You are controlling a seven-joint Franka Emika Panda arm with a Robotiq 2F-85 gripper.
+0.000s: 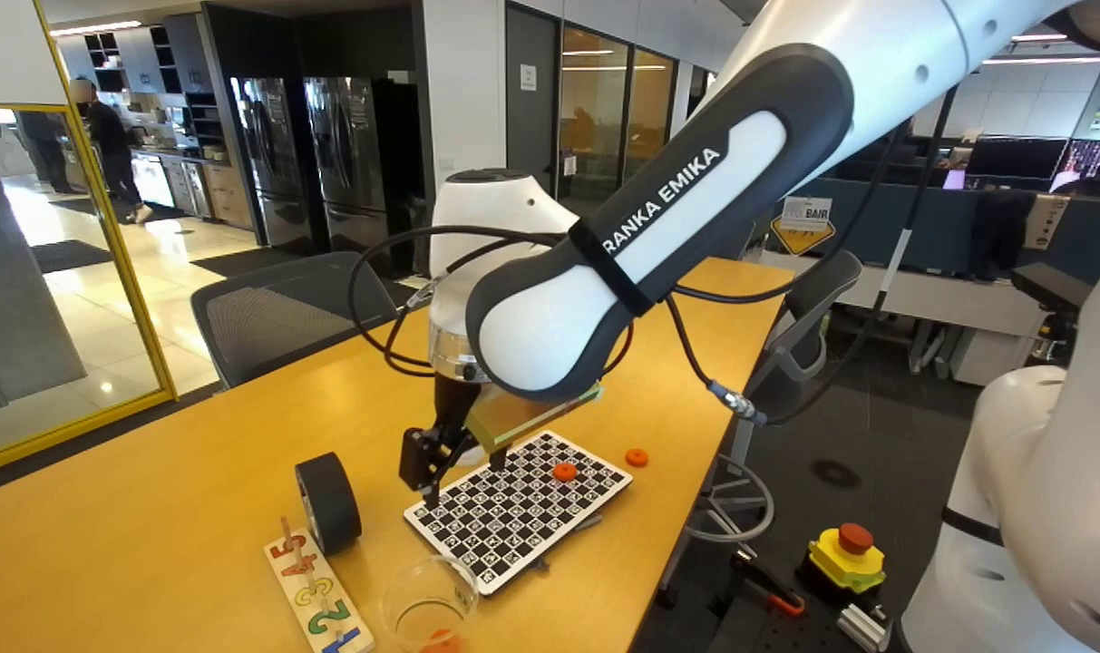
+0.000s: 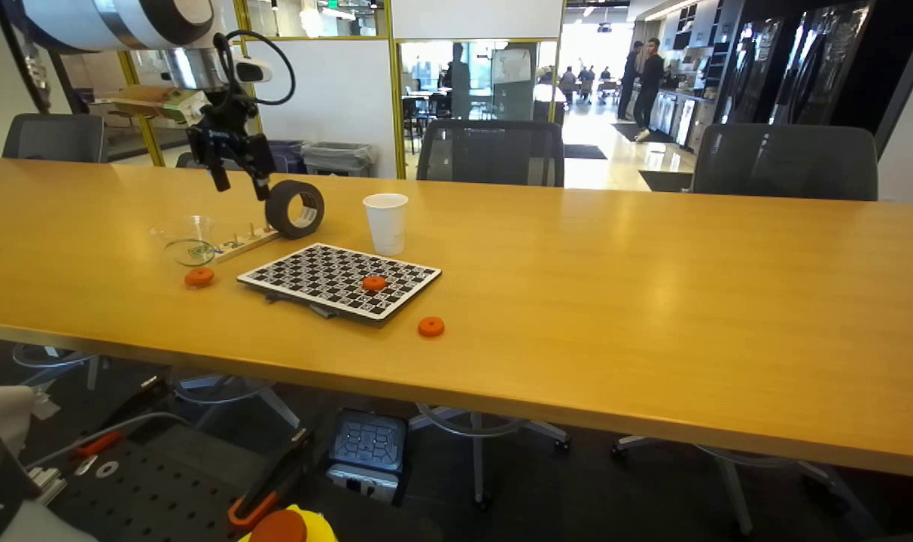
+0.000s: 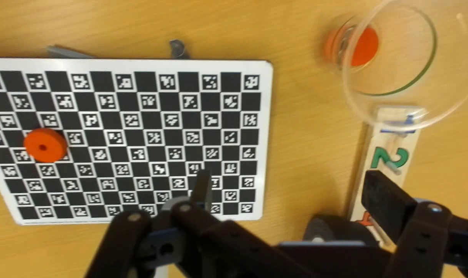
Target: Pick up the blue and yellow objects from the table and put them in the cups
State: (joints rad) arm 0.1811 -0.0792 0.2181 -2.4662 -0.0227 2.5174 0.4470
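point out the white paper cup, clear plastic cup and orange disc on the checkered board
White paper cup (image 2: 388,227), in an exterior view: outer side wall.
Clear plastic cup (image 3: 445,82), in the wrist view: side wall.
Orange disc (image 3: 51,144), in the wrist view: top face, beside its hole.

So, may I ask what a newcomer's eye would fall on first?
Probably the arm stretched over the table, its open gripper holding nothing. Next, the checkered board lying there, an orange disc on top and the white cup beside it. Then the black roll, on edge by the numbered strip.
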